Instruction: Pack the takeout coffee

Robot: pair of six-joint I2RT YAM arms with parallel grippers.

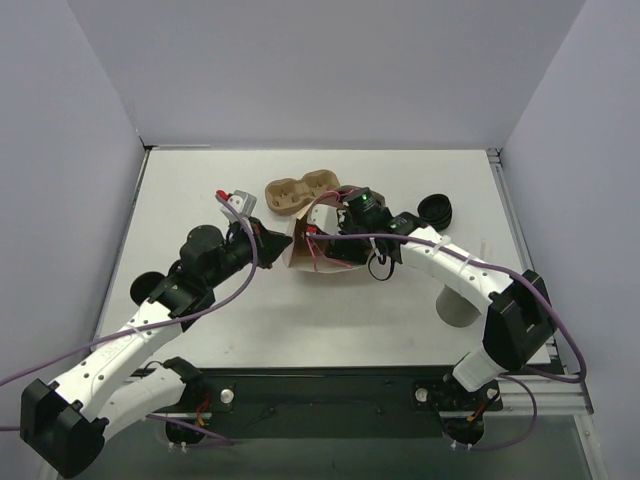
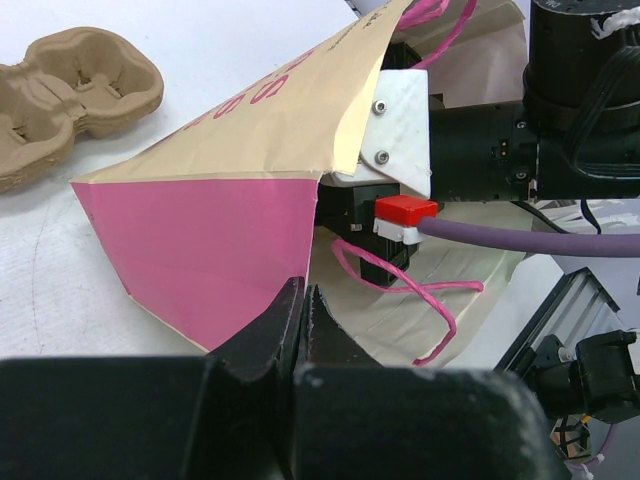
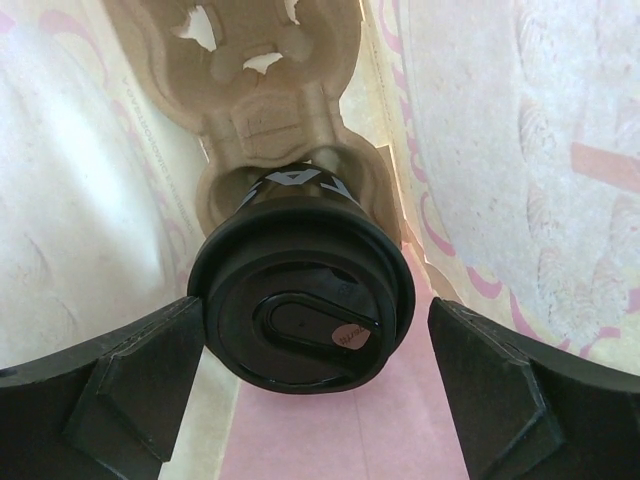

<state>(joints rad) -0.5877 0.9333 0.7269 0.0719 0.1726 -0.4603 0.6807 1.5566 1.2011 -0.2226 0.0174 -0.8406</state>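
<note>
Black lidded cup (image 3: 300, 300) seated in pulp tray (image 3: 262, 100) shows only on right wrist, right pincer (image 3: 315, 335) spread; left pincer (image 2: 303, 312) pinches bag (image 2: 210, 245) edge; bag hides cup overhead.

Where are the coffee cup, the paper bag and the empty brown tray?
coffee cup (image 3: 300, 325), right wrist view, on its black lid.
paper bag (image 2: 200, 250), left wrist view, on its pink side panel.
empty brown tray (image 1: 300, 193), top external view, on its middle.

Black lidded cup (image 3: 300, 310) seated in tray (image 3: 250, 110) well, inside bag (image 3: 500, 150).
</note>
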